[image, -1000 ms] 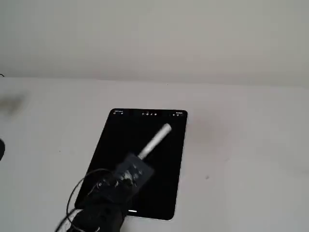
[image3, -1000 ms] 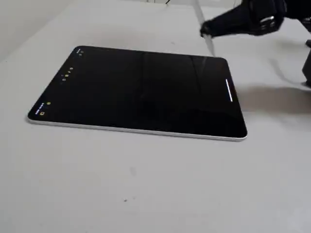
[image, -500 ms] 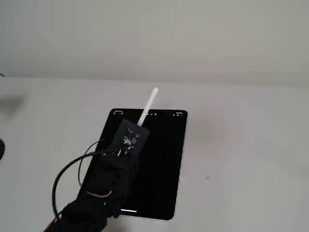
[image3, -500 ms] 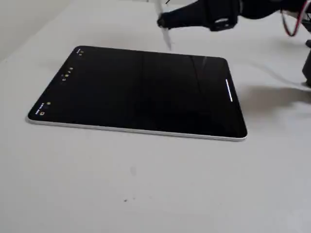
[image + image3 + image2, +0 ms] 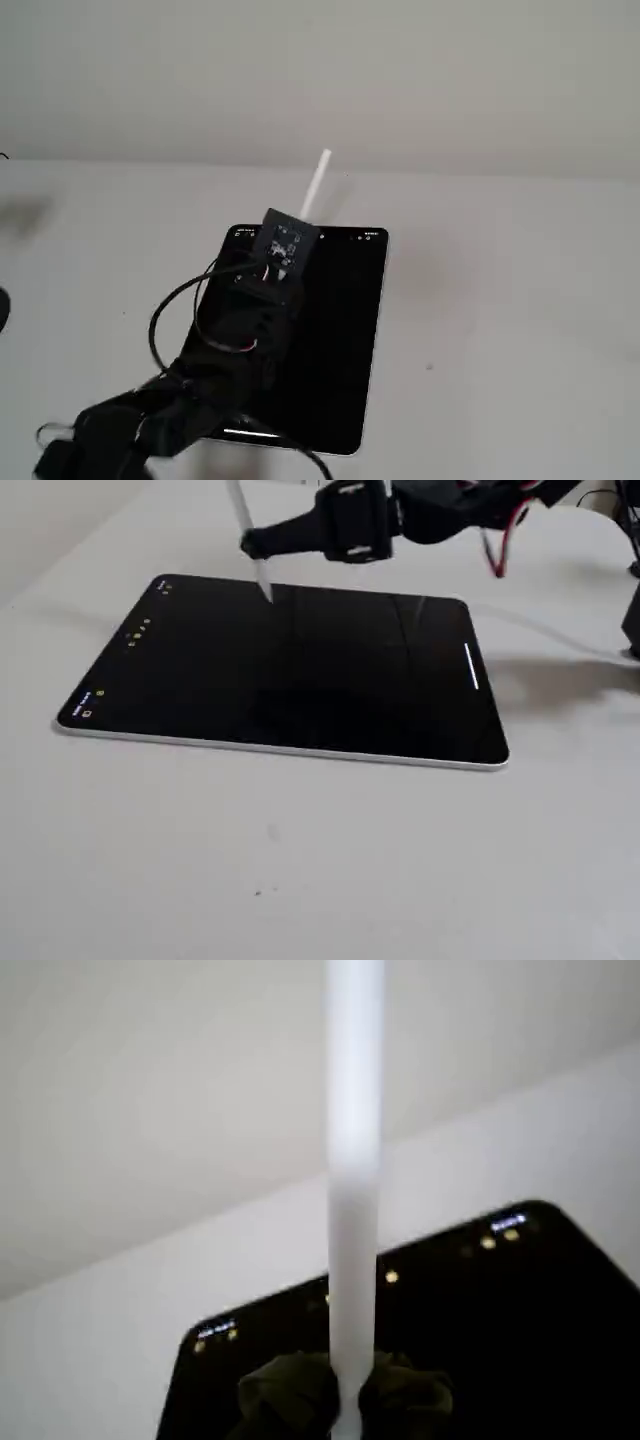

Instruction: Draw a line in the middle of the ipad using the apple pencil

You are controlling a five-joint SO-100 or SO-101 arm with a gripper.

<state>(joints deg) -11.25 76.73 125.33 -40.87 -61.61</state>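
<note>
The iPad [image 5: 300, 680] lies flat on the white table with a black screen; it also shows in a fixed view [image 5: 330, 330] and in the wrist view [image 5: 510, 1340]. My gripper [image 5: 250, 544] is shut on the white Apple Pencil [image 5: 243, 515], which stands nearly upright. The pencil's tip [image 5: 267, 596] is at the screen near the iPad's far edge in this fixed view; I cannot tell whether it touches. In the wrist view the pencil [image 5: 355, 1190] rises between my dark fingertips [image 5: 290, 1395]. From above, the pencil [image 5: 316, 186] sticks out past the gripper [image 5: 290, 235].
Small lit icons [image 5: 135, 635] line the iPad's left short edge, and a short white bar [image 5: 471, 667] glows near its right edge. The arm [image 5: 210, 380] and its cables hang over the iPad's lower left. A pale wall [image 5: 320, 70] stands behind the table.
</note>
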